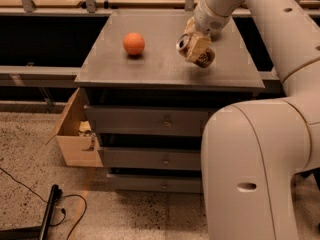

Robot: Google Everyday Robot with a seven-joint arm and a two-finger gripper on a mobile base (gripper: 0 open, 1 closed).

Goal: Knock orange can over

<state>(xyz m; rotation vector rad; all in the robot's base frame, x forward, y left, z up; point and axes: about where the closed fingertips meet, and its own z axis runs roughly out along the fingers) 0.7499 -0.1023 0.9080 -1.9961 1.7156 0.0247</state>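
The orange can (204, 58) is tilted far over, its silver top (182, 43) facing left, over the right part of the grey cabinet top (150, 66). My gripper (195, 48) comes down from the upper right and is opening at the can's middle. The can casts a shadow on the top just below it. I cannot tell whether its lower end touches the surface.
A round orange ball (134, 43) lies on the cabinet top to the left of the can. The cabinet has drawers (165, 121) below. An open cardboard box (75, 134) stands at its left on the floor, with a cable (55, 209) nearby. My white body (250, 174) fills the lower right.
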